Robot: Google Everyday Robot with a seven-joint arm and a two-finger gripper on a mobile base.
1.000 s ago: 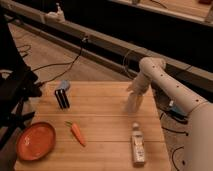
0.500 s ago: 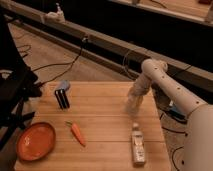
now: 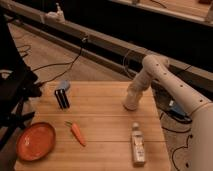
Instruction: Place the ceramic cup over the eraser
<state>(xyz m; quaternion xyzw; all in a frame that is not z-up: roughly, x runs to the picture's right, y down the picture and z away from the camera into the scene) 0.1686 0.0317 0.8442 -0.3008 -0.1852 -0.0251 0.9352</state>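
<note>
The eraser (image 3: 62, 98), a small black striped block with a blue-grey end, stands upright at the table's back left. The ceramic cup (image 3: 129, 104), pale and tapered, is held just above the wooden table (image 3: 102, 112) at the back right. My gripper (image 3: 132, 97) reaches down from the white arm and is shut on the cup. Cup and fingers are nearly the same colour, so the exact contact is hard to make out. Roughly half the table's width separates cup and eraser.
An orange carrot (image 3: 77, 133) lies front left of centre. A red-orange plate (image 3: 35, 141) sits at the front left corner. A clear bottle with a white cap (image 3: 138, 145) lies on its side at the front right. Cables run across the floor behind.
The arm has stayed over the cup at the back right. The fingers have drawn in around the cup. Nothing else on the table has moved.
</note>
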